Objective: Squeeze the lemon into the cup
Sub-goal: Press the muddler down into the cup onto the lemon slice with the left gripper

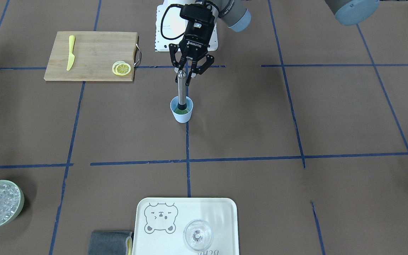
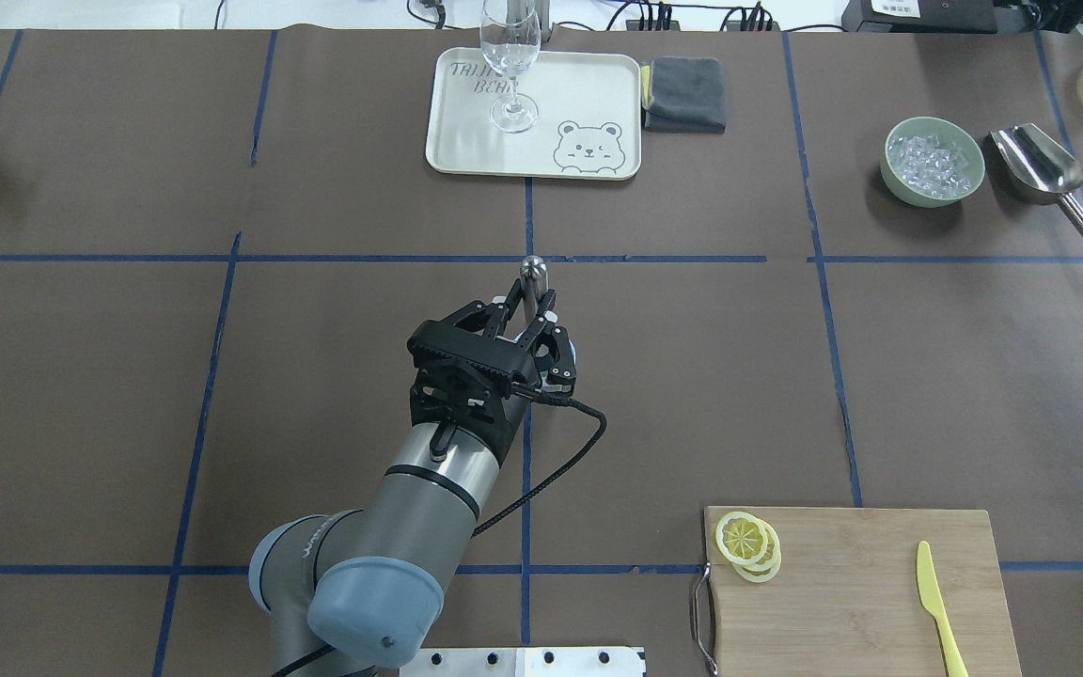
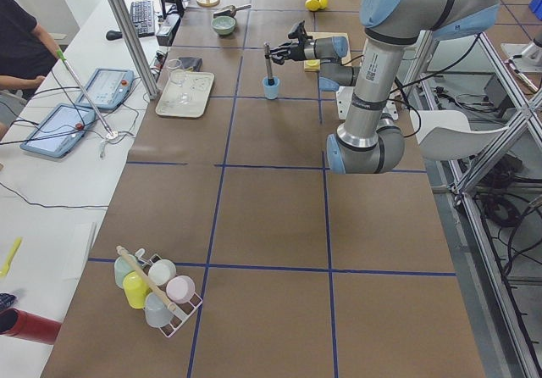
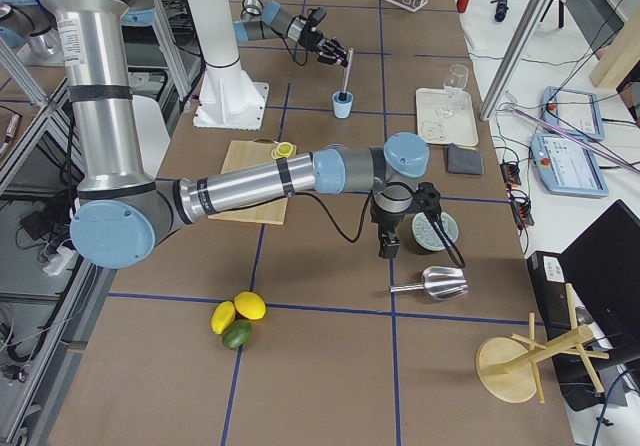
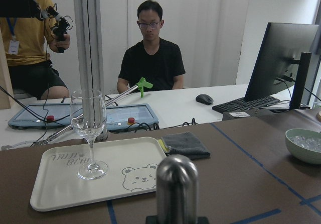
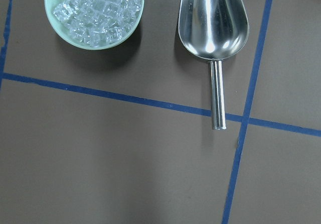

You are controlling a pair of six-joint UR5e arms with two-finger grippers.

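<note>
The light blue cup (image 1: 181, 114) stands mid-table with green bits inside and a steel muddler (image 1: 181, 88) upright in it. My left gripper (image 1: 188, 81) is shut on the muddler just below its rounded head (image 2: 534, 272), which fills the bottom of the left wrist view (image 5: 176, 189). Two overlapping lemon slices (image 1: 122, 68) lie at the corner of a wooden cutting board (image 1: 94, 49), well away from the cup. My right gripper (image 4: 386, 244) hangs over the table beside the ice bowl; it is open.
A yellow toy knife (image 1: 70, 52) lies on the board. A pale green bowl of ice (image 6: 93, 13) and a steel scoop (image 6: 213, 23) lie under the right wrist. A tray (image 1: 207, 209) holds a stemmed glass (image 1: 197, 234); a grey cloth (image 1: 110, 242) lies beside it.
</note>
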